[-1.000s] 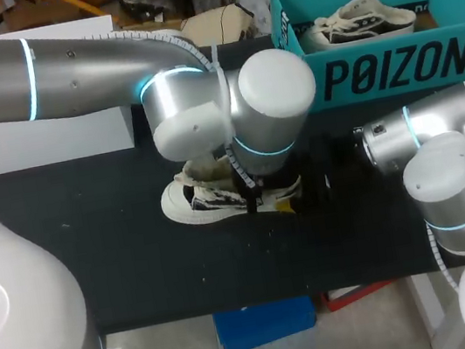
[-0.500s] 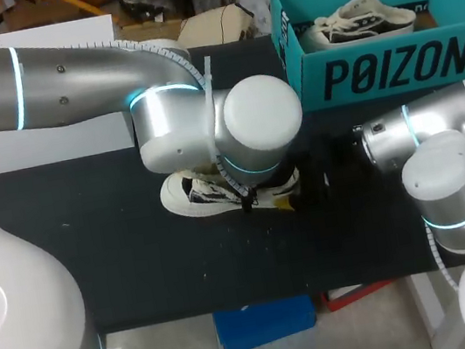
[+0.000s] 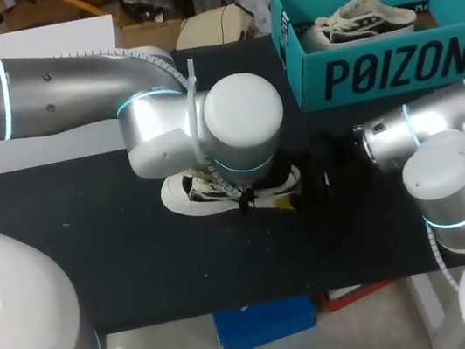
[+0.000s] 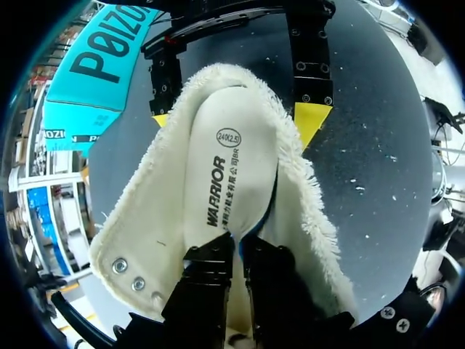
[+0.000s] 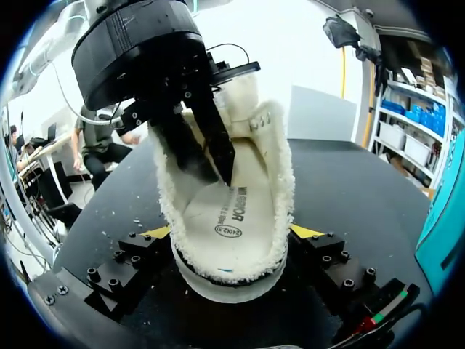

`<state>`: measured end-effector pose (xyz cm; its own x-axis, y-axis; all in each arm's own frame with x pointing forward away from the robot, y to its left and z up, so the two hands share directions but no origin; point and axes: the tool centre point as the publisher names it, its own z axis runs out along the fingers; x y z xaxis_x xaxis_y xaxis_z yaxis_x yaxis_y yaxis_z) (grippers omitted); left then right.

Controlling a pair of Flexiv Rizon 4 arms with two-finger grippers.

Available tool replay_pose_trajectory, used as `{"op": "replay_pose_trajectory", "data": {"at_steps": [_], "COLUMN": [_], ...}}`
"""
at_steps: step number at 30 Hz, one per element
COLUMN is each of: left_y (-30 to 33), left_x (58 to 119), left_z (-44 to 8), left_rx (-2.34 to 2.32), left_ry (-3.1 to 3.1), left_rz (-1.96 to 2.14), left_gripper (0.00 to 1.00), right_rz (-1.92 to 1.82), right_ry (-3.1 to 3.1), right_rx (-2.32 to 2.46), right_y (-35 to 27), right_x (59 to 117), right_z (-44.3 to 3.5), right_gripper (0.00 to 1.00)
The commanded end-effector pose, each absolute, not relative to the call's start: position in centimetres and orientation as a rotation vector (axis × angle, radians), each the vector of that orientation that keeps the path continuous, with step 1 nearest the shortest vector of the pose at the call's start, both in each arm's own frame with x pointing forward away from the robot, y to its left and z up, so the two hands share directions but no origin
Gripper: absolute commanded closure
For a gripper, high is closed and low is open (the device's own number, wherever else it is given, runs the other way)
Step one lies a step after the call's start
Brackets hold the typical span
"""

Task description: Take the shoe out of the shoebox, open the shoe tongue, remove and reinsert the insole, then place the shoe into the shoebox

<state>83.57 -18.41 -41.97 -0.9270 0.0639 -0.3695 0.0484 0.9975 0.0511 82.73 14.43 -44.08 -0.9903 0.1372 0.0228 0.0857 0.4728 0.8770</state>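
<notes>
A white fleece-lined shoe (image 3: pixel 190 197) lies on the black table (image 3: pixel 123 263), its opening spread wide. My right gripper (image 5: pixel 232 234) is shut on the shoe (image 5: pixel 218 269), one yellow-tipped finger on each side of it. My left arm comes in over the shoe and its wrist hides the gripper in the head view. In the left wrist view my left gripper (image 4: pixel 236 249) is inside the shoe (image 4: pixel 145 233), shut on the near end of the white printed insole (image 4: pixel 231 163). The right wrist view shows my left gripper's black fingers (image 5: pixel 211 145) pinched together on the insole (image 5: pixel 232 222).
The teal shoebox (image 3: pixel 393 69) stands open at the table's back right, with a second white shoe (image 3: pixel 358 20) inside it. White boxes (image 3: pixel 41 138) sit along the back left edge. Bare table lies in front of the shoe.
My left arm's wrist has shifted to the left over the shoe. The shoe and the right arm have stayed where they were.
</notes>
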Motion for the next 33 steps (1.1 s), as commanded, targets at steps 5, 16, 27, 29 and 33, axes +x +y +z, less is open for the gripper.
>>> {"op": "replay_pose_trajectory", "data": {"at_steps": [5, 16, 27, 29, 33], "left_y": [-19.3, -19.7, -20.0, -20.1, -20.1], "left_x": [84.6, 83.2, 81.9, 81.8, 81.6], "left_z": [-42.1, -37.9, -35.2, -34.8, -33.9], "left_rx": [0.134, 0.192, 0.189, 0.190, 0.192], "left_ry": [2.804, 2.849, 2.834, 2.831, 2.817], "left_rz": [0.020, -0.104, -0.113, -0.117, -0.120], "left_gripper": [1.00, 1.00, 1.00, 1.00, 1.00], "right_rz": [1.573, 1.573, 1.573, 1.573, 1.573], "right_ry": [2.655, 2.655, 2.655, 2.655, 2.655], "right_rx": [0.200, 0.200, 0.200, 0.200, 0.200], "right_y": [14.5, 14.5, 14.5, 14.5, 14.5], "right_x": [82.3, 82.3, 82.3, 82.3, 82.3], "right_z": [-44.2, -44.2, -44.2, -44.2, -44.2], "right_gripper": [1.00, 1.00, 1.00, 1.00, 1.00]}}
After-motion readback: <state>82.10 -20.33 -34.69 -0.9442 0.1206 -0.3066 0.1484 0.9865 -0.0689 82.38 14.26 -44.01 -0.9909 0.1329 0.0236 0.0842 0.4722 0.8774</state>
